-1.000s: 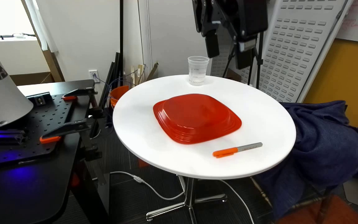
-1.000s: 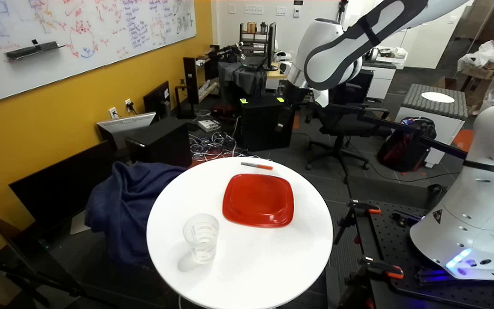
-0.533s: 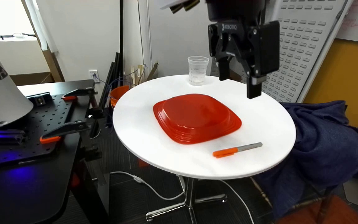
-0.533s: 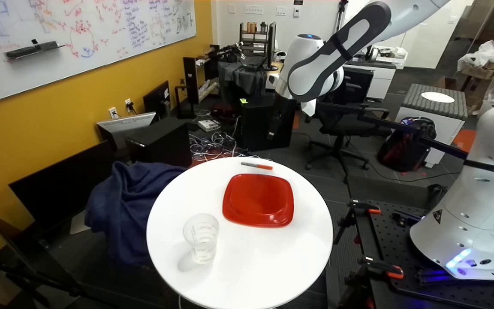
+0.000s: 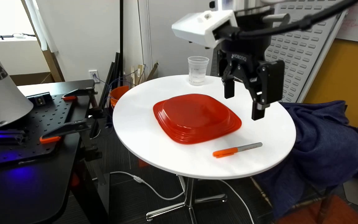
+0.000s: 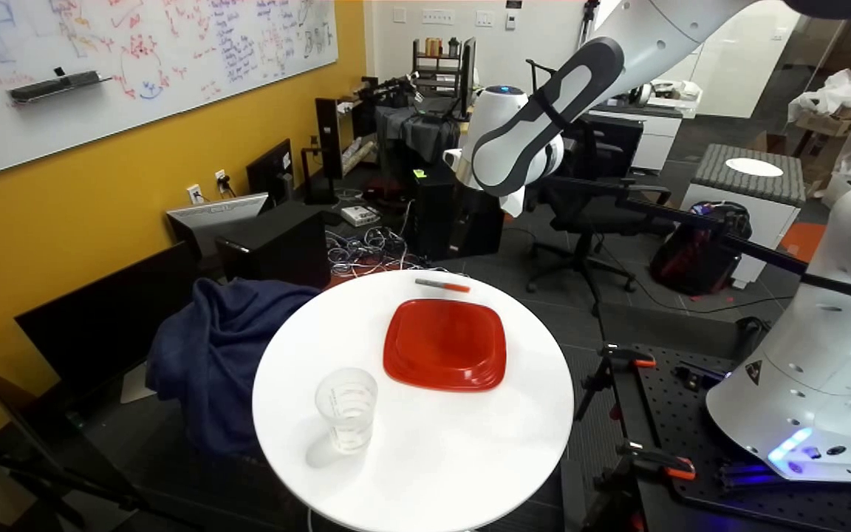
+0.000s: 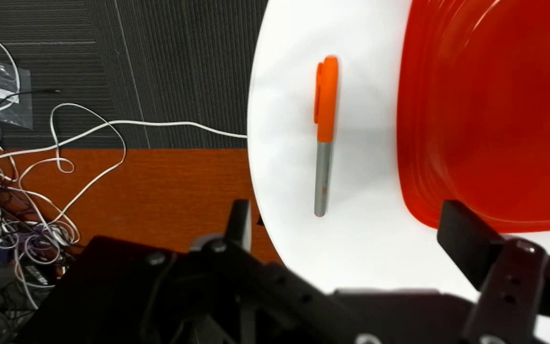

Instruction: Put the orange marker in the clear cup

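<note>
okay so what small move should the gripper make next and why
Probably lower the open gripper toward the orange marker, lining up on the way down. It hangs above the white table, holding nothing; in the wrist view the marker lies crosswise to the jaws' closing direction, which suits a grip across its width. I can't tell if the gripper is directly overhead.

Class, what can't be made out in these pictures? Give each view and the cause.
Beneath the red plate, in both exterior views: hidden by it.
The plate's outline, wrist view: cut off by top and right edges.
Print on the clear cup, in both exterior views: too small.
Robot base, in an exterior view: cut off by left edge.
</note>
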